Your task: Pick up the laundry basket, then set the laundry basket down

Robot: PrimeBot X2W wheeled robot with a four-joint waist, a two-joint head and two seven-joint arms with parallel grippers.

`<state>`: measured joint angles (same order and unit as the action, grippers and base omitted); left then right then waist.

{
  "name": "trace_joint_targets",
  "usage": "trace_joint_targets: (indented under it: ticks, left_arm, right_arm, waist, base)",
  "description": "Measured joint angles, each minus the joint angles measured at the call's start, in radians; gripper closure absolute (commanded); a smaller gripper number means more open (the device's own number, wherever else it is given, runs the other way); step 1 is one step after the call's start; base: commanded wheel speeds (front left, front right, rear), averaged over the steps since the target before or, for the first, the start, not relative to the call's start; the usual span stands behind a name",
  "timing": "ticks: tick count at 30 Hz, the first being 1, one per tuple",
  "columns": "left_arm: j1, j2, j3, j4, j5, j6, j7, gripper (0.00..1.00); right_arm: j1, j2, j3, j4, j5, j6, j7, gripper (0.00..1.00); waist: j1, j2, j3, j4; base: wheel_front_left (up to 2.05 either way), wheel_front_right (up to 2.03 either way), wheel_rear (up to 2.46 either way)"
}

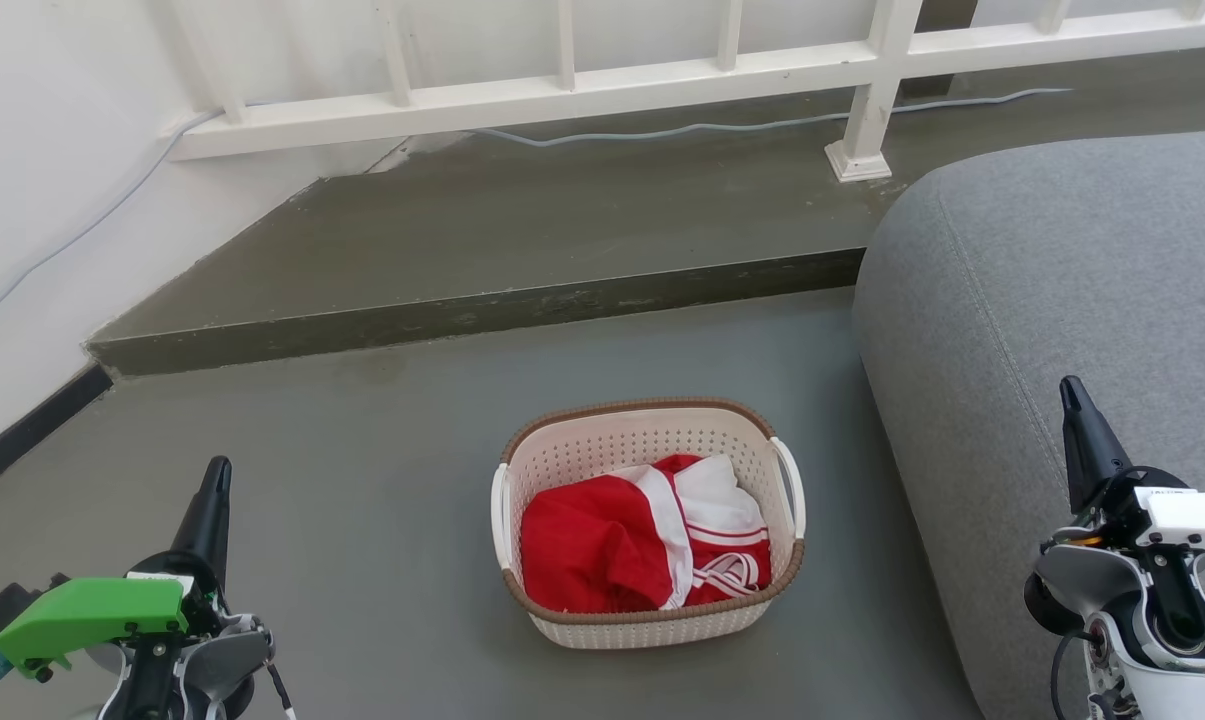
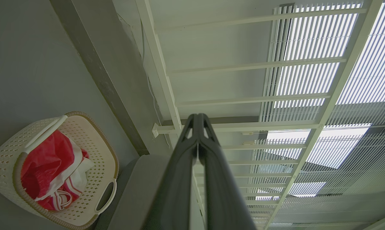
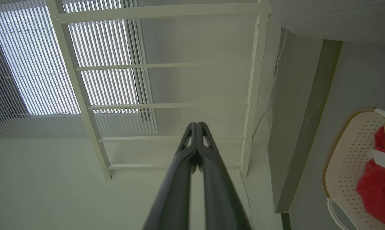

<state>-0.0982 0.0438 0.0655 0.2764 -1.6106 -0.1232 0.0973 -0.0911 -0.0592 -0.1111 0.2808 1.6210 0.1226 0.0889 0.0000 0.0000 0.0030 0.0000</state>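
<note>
The rounded, perforated cream plastic laundry basket (image 1: pixel 612 448), with a brown woven-look rim, sits on the smooth grey floor (image 1: pixel 362 470) holding crumpled red-and-white cloth (image 1: pixel 602 540). On either side of it, the left gripper (image 1: pixel 220 467) and right gripper (image 1: pixel 1068 387) are clenched and empty. Beyond it are a concrete step (image 1: pixel 482 310) and a white railing (image 1: pixel 562 92).

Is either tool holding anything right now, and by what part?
Nothing is held. The left tool and right tool are both shut, empty; the basket sits on the floor, apart from them.

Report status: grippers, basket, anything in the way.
Left gripper shut, empty. Right gripper shut, empty, by the sofa. Laundry basket on the floor between them, red clothes inside. Sofa close on its right.
</note>
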Motion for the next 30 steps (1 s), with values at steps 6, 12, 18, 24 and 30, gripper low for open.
trace_joint_targets:
  ticks: [6,12,18,24,30]
  left_arm:
    - [0.0,0.0,0.0,0.0,0.0,0.0,0.0,1.0]
    - [0.0,0.0,0.0,0.0,0.0,0.0,0.0,1.0]
    - [0.0,0.0,0.0,0.0,0.0,0.0,0.0,1.0]
    - [0.0,0.0,0.001,0.0,0.0,0.0,0.0,1.0]
    - [0.0,0.0,0.001,0.0,0.0,0.0,0.0,1.0]
  right_arm:
    - [0.0,0.0,0.0,0.0,0.0,0.0,0.0,1.0]
    - [0.0,0.001,0.0,0.0,0.0,0.0,0.0,1.0]
    - [0.0,0.001,0.0,0.0,0.0,0.0,0.0,1.0]
    - [0.0,0.001,-0.001,0.0,0.0,0.0,0.0,1.0]
    - [0.0,0.001,-0.001,0.0,0.0,0.0,0.0,1.0]
  waist:
    - [0.0,0.0,0.0,0.0]
    - [0.0,0.0,0.0,0.0]
    - [0.0,0.0,0.0,0.0]
    - [0.0,0.0,0.0,0.0]
    - [0.0,0.0,0.0,0.0]
  base:
    - [0.0,0.0,0.0]
    - [0.0,0.0,0.0]
    - [0.0,0.0,0.0]
    - [0.0,0.0,0.0]
    - [0.0,0.0,0.0]
